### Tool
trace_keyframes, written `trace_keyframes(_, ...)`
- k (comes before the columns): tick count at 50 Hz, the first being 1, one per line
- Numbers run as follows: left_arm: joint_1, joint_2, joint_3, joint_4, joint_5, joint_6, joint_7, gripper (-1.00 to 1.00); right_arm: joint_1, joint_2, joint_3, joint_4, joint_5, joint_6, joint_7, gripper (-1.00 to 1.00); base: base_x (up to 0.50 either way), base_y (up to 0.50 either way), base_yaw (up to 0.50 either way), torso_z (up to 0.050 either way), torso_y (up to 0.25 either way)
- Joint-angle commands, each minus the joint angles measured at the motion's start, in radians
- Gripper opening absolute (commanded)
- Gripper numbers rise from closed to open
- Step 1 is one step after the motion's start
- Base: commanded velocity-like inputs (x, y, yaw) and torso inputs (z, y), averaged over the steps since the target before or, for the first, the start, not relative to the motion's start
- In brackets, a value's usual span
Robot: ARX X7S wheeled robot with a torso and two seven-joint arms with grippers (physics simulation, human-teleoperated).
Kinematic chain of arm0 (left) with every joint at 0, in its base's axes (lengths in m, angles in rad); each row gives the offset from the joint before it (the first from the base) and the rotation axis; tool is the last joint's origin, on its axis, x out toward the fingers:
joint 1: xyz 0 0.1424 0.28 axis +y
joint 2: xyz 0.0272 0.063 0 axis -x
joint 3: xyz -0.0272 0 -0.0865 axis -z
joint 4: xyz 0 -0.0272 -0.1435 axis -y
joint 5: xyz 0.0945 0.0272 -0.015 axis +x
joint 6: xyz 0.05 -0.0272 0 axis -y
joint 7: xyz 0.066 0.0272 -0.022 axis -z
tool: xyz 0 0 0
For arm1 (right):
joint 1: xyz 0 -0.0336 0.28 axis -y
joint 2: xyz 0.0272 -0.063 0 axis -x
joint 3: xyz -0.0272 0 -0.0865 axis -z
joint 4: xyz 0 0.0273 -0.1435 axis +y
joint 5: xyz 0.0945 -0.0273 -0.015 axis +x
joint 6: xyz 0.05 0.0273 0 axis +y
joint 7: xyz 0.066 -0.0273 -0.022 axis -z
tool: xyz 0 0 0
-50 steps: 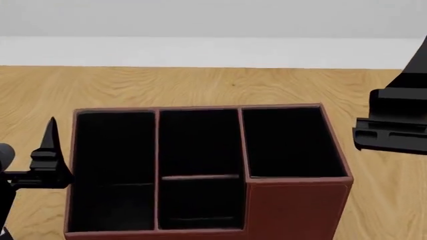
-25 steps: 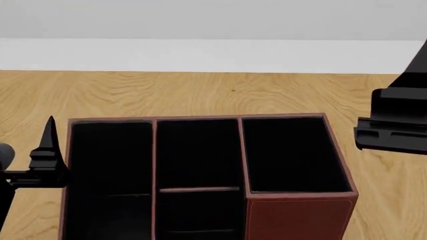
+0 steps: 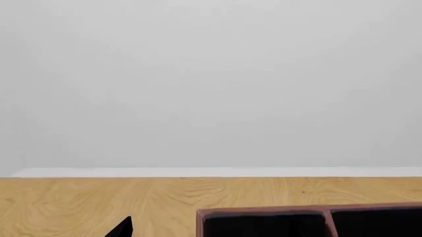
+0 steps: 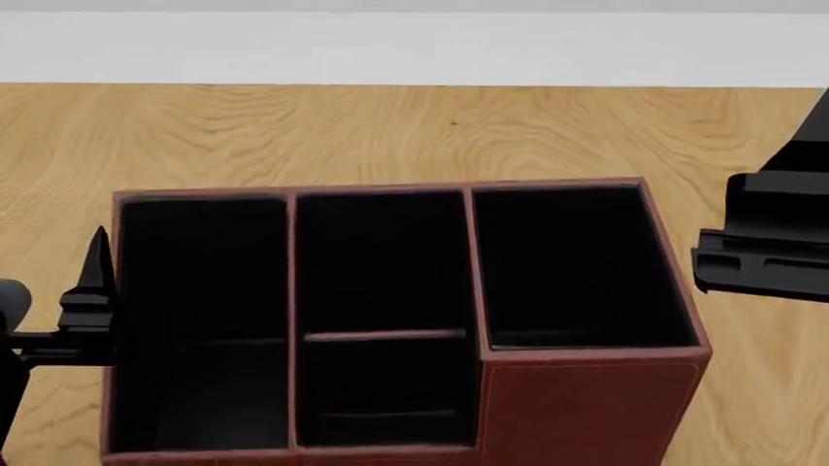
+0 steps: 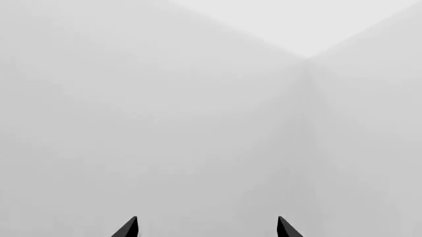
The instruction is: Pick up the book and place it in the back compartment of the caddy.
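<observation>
The dark red-brown caddy [image 4: 583, 408] stands on the wooden table in the middle of the head view, its black-lined cells empty as far as I can see. Its tall right cell sits behind a stepped front wall. Its far rim also shows in the left wrist view [image 3: 264, 211]. The book is not in any view. My left gripper [image 4: 97, 282] hovers just left of the caddy, one pointed fingertip [image 3: 122, 228] showing. My right gripper [image 4: 764, 257] hangs to the right of the caddy, above the table. In the right wrist view it [image 5: 205, 229] is open and empty, facing a bare wall.
The wooden table [image 4: 388, 126] runs back to a pale wall behind the caddy. Bare wood shows on both sides of the caddy and beyond it.
The head view has shifted: the caddy and the table's far edge dipped in the picture, then rose. Both grippers keep the same place in the view.
</observation>
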Motion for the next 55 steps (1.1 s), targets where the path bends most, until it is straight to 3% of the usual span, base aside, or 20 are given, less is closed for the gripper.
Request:
trace_keyframes(1,0.000,-0.002,0.003,-0.001,-0.002,-0.002,-0.004,1.00,-0.009,0.007,-0.002,-0.001,-0.002,-0.011,0.003,1.00,0.00,0.00,0.00,0.000,-0.168)
trace_keyframes(40,-0.006,-0.002,0.003,0.003,-0.014,0.000,-0.020,1.00,-0.039,0.030,-0.001,0.000,-0.008,-0.052,0.008,1.00,0.00,0.00,0.00,0.000,-0.142)
trace_keyframes(48,-0.012,-0.017,-0.004,0.056,-0.039,-0.070,-0.048,1.00,-0.056,0.032,-0.001,0.002,-0.020,-0.062,0.004,1.00,0.00,0.00,0.00,0.000,0.000)
trace_keyframes(55,-0.029,-0.059,-0.061,0.189,-0.159,-0.241,-0.089,1.00,-0.080,0.035,0.008,0.000,-0.027,-0.075,0.002,1.00,0.00,0.00,0.00,0.000,0.000)
